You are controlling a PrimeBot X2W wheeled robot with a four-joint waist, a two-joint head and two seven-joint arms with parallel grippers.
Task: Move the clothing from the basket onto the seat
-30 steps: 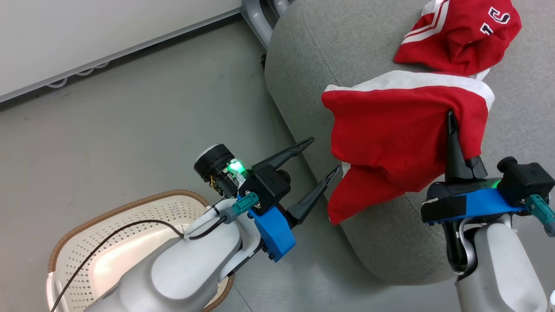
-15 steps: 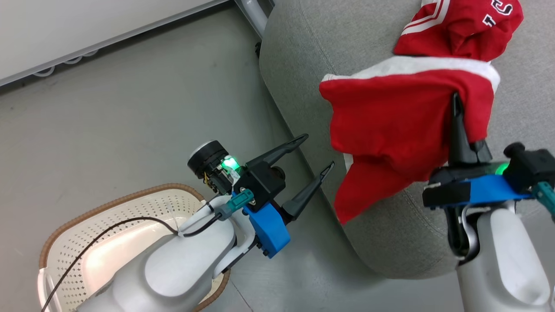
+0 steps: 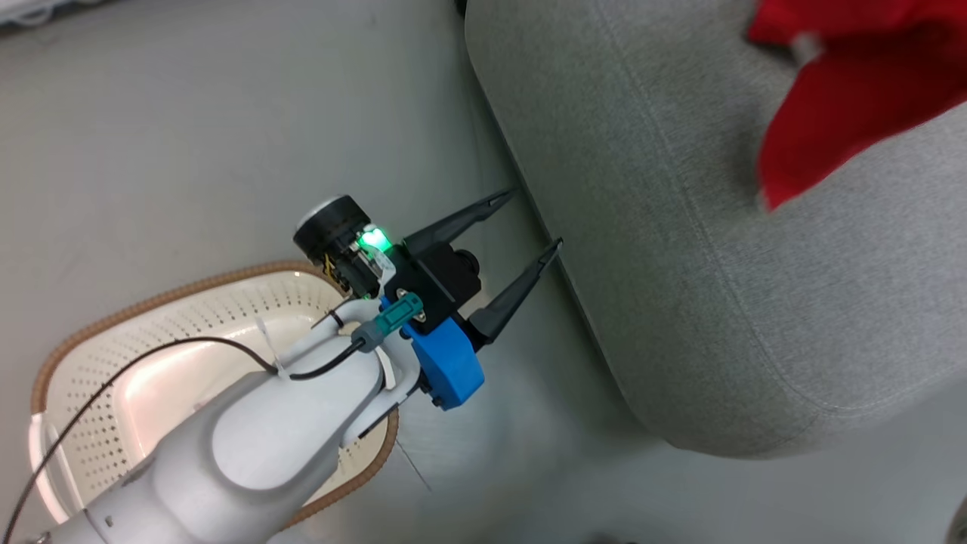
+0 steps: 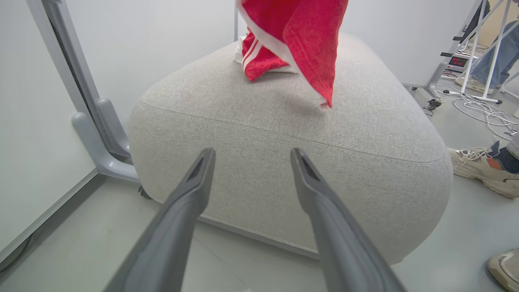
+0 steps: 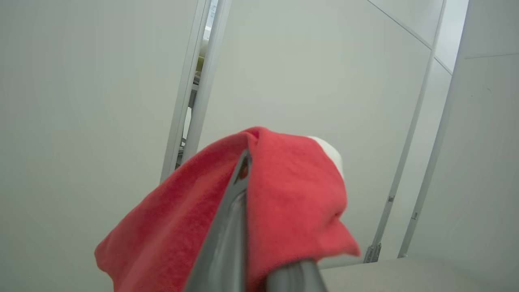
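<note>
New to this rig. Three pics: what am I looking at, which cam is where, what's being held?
It is a wheeled robot with two arms, each ending in a gripper with two long dark fingers.

Head view, looking down: the left gripper is open and holds nothing, beside the grey seat. Under that arm sits the white perforated basket; what shows of its inside looks bare.

Left wrist view, looking along that gripper's own fingers at the seat: one red garment lies on top, and another red garment hangs above it.

Right wrist view: the right gripper is shut on the hanging cloth, which drapes over its fingers, with pale partition panels behind.

A person's shoes stand on the floor nearby.
</note>
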